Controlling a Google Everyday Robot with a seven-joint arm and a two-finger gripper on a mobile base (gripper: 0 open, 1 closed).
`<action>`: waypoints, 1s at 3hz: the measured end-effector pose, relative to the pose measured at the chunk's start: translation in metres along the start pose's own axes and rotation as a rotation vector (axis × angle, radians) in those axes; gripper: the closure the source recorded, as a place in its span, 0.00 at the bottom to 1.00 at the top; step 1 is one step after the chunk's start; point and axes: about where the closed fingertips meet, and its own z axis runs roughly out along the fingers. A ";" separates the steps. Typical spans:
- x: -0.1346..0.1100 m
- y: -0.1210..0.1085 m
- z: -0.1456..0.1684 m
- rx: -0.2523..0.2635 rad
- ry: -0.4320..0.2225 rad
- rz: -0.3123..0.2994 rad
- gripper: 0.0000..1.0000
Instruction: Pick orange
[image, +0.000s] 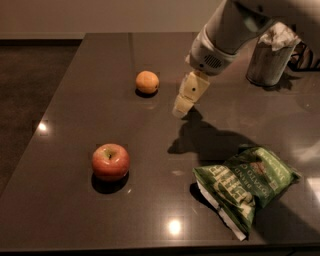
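The orange (147, 82) is a small round orange-yellow fruit lying on the dark table (70, 115), towards the back and left of the middle. My gripper (182, 109) hangs above the table just to the right of the orange and a little nearer the front, pointing down and left. It does not touch the orange and holds nothing that I can see. The white arm reaches in from the top right.
A red-and-yellow apple (110, 161) lies at the front left. A green chip bag (244, 185) lies at the front right. A metal can (268, 61) with crumpled white paper in it stands at the back right. The table's left edge runs diagonally.
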 end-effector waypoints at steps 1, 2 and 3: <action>-0.022 -0.017 0.037 -0.011 -0.037 0.051 0.00; -0.038 -0.032 0.066 -0.007 -0.063 0.089 0.00; -0.054 -0.045 0.090 -0.005 -0.097 0.119 0.00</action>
